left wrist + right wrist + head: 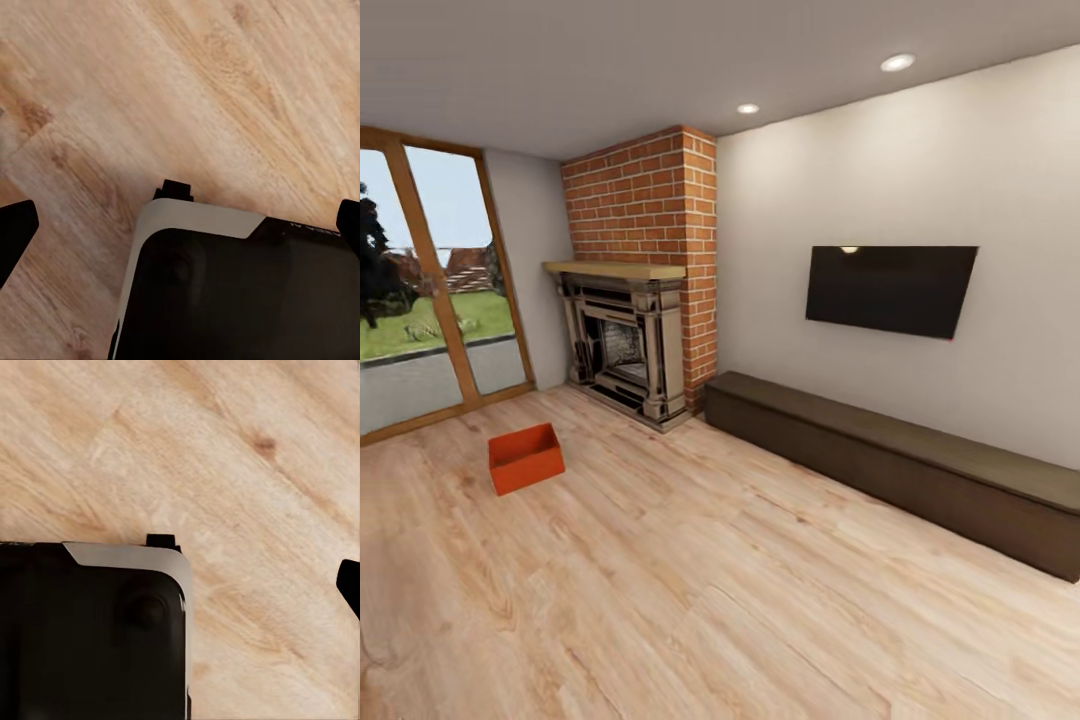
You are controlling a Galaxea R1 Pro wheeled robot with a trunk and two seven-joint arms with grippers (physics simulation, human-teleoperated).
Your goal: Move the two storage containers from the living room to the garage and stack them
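One storage container (526, 457) on wood floor (720, 600); both hands (180, 225) spread, empty.

In the left wrist view, the robot's glossy black base panel (247, 300) has a rounded corner edged by a pale grey-white band, with a small black square tab (175, 190) jutting from its rim. Matte black fingertips (15, 232) poke in at nine and three o'clock. The right wrist view gives the twin black panel (82, 637), grey-trimmed, with a round recessed dimple (146, 611).
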